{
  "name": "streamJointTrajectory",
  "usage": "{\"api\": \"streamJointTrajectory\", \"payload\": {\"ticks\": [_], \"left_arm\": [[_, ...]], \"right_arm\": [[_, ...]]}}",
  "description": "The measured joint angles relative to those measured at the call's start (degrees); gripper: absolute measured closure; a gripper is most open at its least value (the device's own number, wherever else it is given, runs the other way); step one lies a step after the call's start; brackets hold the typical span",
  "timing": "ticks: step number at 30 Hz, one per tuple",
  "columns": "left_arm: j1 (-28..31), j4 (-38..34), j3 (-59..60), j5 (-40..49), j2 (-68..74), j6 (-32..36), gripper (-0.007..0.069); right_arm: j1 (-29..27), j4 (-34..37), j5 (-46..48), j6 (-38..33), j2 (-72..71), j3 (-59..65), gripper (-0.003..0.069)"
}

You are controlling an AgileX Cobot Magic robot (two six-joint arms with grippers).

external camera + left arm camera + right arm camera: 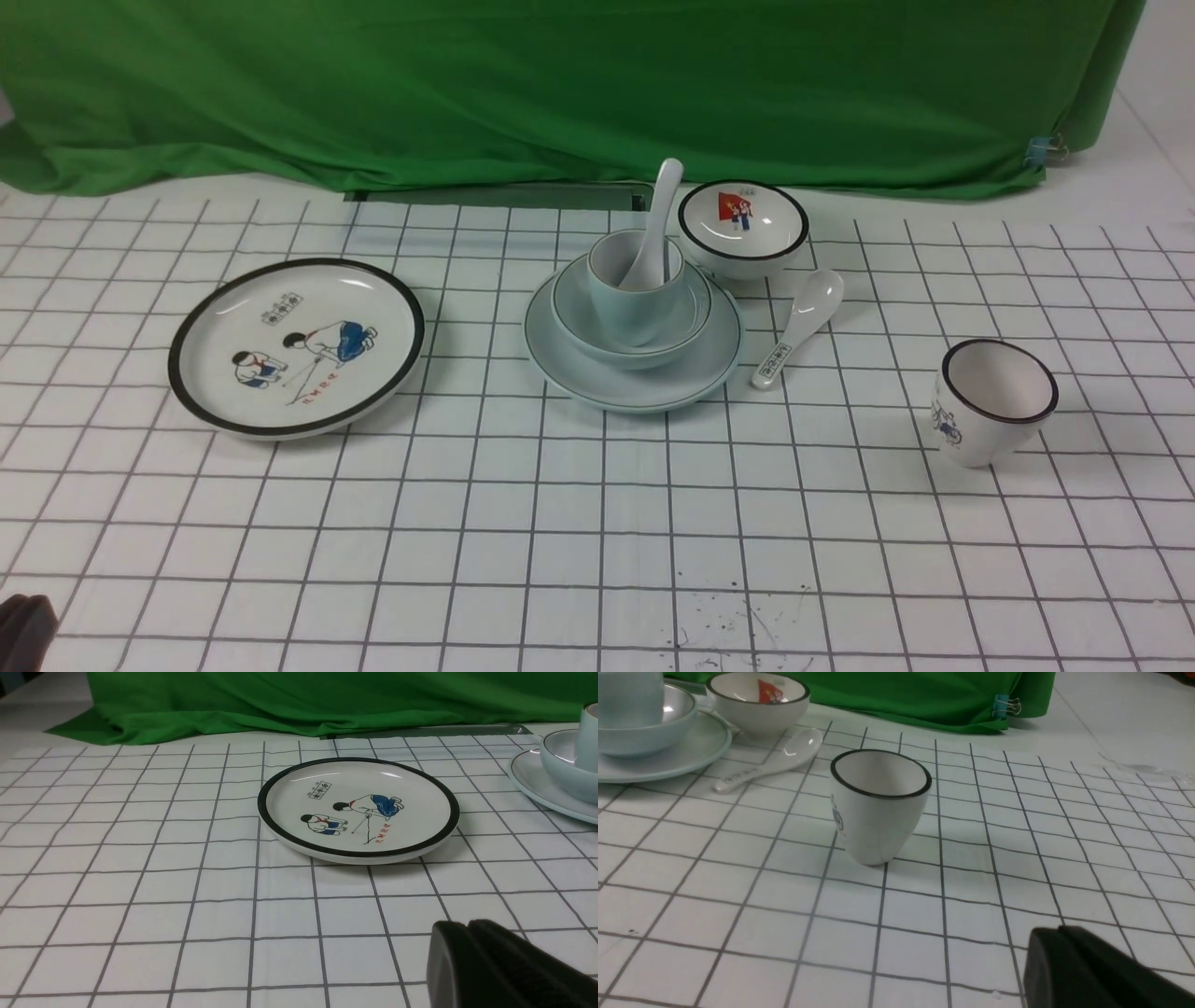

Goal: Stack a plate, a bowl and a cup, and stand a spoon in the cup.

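The plain pale plate [569, 359] lies mid-table. The plain bowl [579, 322] sits on it, and the plain cup [630, 313] stands in the bowl. The plain white spoon [658, 219] stands in the cup, handle up and leaning back. The stack's edge shows in the left wrist view and in the right wrist view, plate [691, 751], bowl and cup. My left gripper [467, 926] is shut and empty, low at the near left [23, 625]. My right gripper [1057, 931] is shut and empty, near the black-rimmed cup; it is out of the front view.
A black-rimmed plate with cartoon children [297, 345] lies left. A black-rimmed bowl with a red flag [743, 227] stands behind the stack. A spoon with printed characters [801, 322] lies right of the stack. A black-rimmed cup [994, 399] stands at the right. Green cloth hangs behind.
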Motion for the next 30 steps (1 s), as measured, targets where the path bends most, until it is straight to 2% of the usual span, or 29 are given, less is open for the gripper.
{"api": "streamJointTrajectory", "payload": {"ticks": [30], "left_arm": [[0.00,1.09,0.00,0.00,0.00,0.00,0.0656]], "right_arm": [[0.08,0.00,0.11,-0.05,-0.01,0.00,0.0536]]}}
